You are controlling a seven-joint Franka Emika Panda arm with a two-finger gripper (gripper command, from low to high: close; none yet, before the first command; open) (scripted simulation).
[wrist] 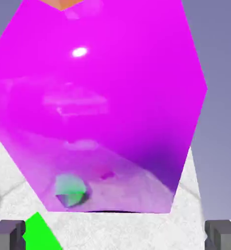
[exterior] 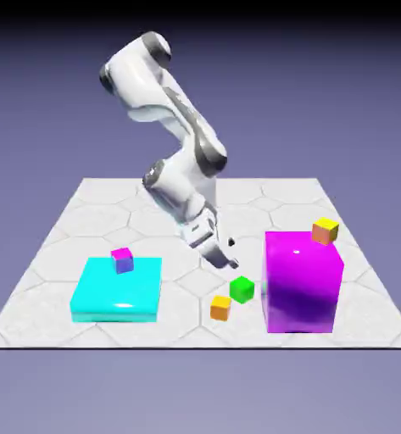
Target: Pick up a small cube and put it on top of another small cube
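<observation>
In the exterior view the gripper [exterior: 223, 257] hangs tilted over the table [exterior: 93, 212], jaws wide and empty, touching nothing; the green cube [exterior: 242, 289] sits just beside it at about four o'clock, apart from the tips, with an orange cube [exterior: 221, 308] at its seven o'clock and the magenta block [exterior: 303, 281] at its three o'clock, topped by the target cube [exterior: 325, 230]. In the hand view the magenta block [wrist: 102, 107] fills the picture; the green cube [wrist: 39, 233] lies at seven o'clock, just inside the left fingertip [wrist: 9, 235], not centred between the spread jaws, so the hand likely needs shifting that way
</observation>
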